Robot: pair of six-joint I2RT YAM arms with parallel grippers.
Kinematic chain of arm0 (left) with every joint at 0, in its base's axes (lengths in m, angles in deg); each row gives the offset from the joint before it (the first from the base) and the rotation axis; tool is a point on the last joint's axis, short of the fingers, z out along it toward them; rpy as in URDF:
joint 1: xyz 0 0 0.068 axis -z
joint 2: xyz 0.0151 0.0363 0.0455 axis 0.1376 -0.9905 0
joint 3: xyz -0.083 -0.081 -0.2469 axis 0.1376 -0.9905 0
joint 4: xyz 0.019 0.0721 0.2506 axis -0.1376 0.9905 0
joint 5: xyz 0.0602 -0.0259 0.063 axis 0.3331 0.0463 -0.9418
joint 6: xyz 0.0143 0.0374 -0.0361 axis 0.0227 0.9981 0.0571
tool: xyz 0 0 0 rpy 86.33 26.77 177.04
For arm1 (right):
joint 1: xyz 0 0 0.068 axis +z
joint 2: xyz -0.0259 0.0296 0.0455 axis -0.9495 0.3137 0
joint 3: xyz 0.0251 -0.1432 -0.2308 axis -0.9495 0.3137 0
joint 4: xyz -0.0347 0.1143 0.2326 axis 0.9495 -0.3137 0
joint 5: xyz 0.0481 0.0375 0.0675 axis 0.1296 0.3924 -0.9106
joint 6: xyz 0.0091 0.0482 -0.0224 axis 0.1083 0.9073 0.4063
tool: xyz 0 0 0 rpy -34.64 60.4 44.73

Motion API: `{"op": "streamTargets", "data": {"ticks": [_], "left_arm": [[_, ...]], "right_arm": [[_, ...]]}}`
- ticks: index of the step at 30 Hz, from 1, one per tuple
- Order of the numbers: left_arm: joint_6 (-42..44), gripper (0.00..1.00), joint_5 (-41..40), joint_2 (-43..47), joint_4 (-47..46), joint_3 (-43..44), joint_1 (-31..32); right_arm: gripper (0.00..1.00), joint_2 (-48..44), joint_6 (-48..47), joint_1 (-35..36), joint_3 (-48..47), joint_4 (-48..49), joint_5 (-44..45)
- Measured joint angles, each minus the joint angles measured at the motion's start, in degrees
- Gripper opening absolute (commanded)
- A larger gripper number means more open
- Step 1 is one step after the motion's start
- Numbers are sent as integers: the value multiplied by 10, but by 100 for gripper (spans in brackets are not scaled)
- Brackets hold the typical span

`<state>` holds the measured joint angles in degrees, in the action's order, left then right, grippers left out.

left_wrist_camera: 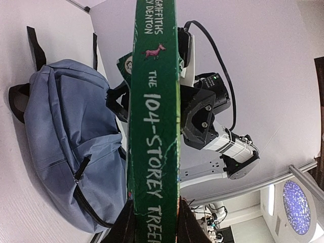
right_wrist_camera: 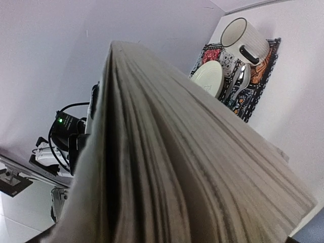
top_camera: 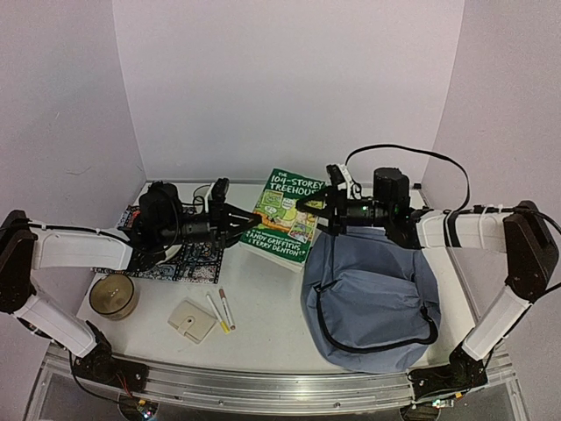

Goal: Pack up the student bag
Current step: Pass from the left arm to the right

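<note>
The blue-grey student bag (top_camera: 372,298) lies flat at the right, its zipper curving along the near side; it also shows in the left wrist view (left_wrist_camera: 66,142). A green book, "The 104-Storey Treehouse" (top_camera: 285,215), is held between both grippers just left of the bag's top. My left gripper (top_camera: 241,219) is shut on its spine (left_wrist_camera: 152,126), with black fingers (left_wrist_camera: 121,225) on either side. My right gripper (top_camera: 320,210) grips the opposite edge. The page edges (right_wrist_camera: 177,167) fill the right wrist view and hide its fingers.
A patterned mat (top_camera: 175,259) lies under my left arm, with a white mug (right_wrist_camera: 245,38) and a cream disc (right_wrist_camera: 208,78) on it. A round tin (top_camera: 114,296), a beige case (top_camera: 193,320) and two pens (top_camera: 222,310) lie at the front left.
</note>
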<state>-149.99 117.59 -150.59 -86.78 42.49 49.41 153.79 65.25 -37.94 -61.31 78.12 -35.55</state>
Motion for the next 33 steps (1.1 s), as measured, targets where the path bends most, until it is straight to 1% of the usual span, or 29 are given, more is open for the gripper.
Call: {"op": "streamTargets", "data": {"ticks": [3, 6, 9, 12, 14, 16, 17, 20, 22, 23, 24, 29, 30, 33], "left_arm": [[0, 0, -1, 0, -7, 0, 0], [1, 0, -2, 0, -9, -2, -1], [4, 0, -5, 0, -9, -4, -3], [9, 0, -4, -5, -16, -5, -4], [13, 1, 0, -10, -21, -5, -5], [15, 12, 3, -14, -26, -6, -7], [16, 20, 3, -16, -29, -6, -7], [16, 46, -1, -16, -31, -10, -6], [12, 59, -14, -16, -35, -17, -8], [7, 67, -24, -16, -37, -20, -9], [6, 73, -32, -16, -39, -23, -10], [-14, 97, -78, -16, -43, -29, -6], [-19, 99, -89, -16, -43, -29, -1], [-30, 100, -119, -17, -45, -29, 21]], "right_arm": [[70, 0, 10, -3, -3, 16, -14], [57, 0, 19, -7, -3, 29, -25], [48, -3, 28, -12, -1, 35, -31], [33, -8, 37, -14, 2, 39, -33], [17, -13, 43, -14, 6, 44, -33], [3, -17, 48, -14, 11, 48, -30], [0, -19, 53, -14, 13, 49, -27], [0, -22, 65, -14, 24, 55, -16], [0, -26, 73, -12, 32, 61, -7], [0, -29, 78, -12, 37, 64, 1], [0, -33, 85, -12, 45, 68, 13], [0, -44, 125, -12, 74, 90, 80], [0, -44, 132, -10, 77, 96, 95], [0, -44, 154, -2, 86, 116, 141]]}}
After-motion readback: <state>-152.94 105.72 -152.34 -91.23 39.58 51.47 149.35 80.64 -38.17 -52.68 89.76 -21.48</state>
